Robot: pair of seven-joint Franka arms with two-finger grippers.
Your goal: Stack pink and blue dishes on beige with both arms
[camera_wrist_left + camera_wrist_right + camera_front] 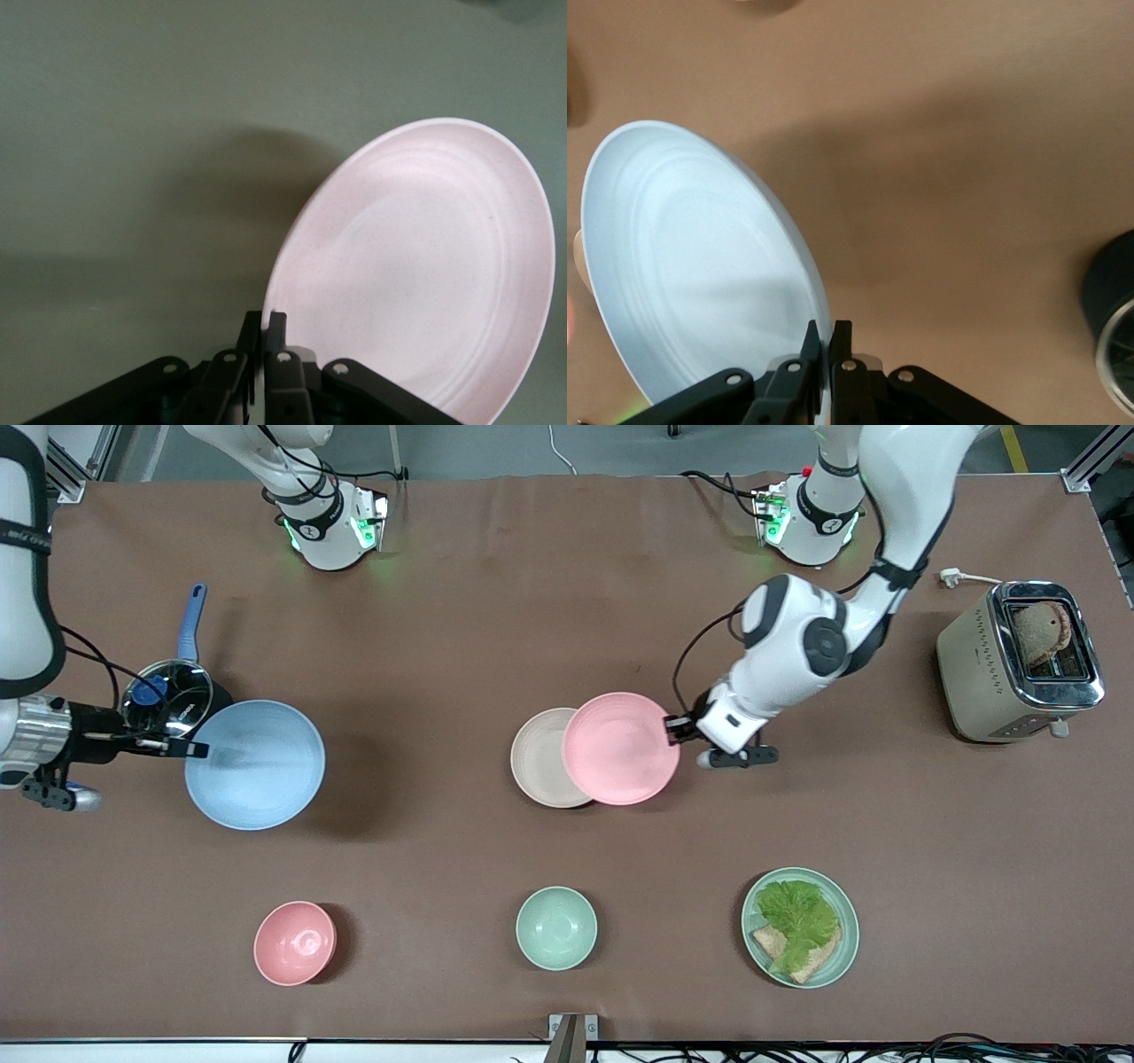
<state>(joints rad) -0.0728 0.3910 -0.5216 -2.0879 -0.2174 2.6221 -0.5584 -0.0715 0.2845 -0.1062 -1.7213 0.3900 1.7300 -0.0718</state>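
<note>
The pale pink plate hangs above the table, overlapping the beige plate at mid-table and hiding its edge on the left arm's side. My left gripper is shut on the pink plate's rim, which the left wrist view shows pinched between the fingers with the pink plate spreading away. The light blue plate is held up over the right arm's end of the table, my right gripper shut on its rim. The right wrist view shows the blue plate clamped at my right gripper.
A black pot with a glass lid and blue handle sits beside the blue plate. A small pink bowl, a mint-green bowl and a green plate with lettuce and bread line the near edge. A toaster stands at the left arm's end.
</note>
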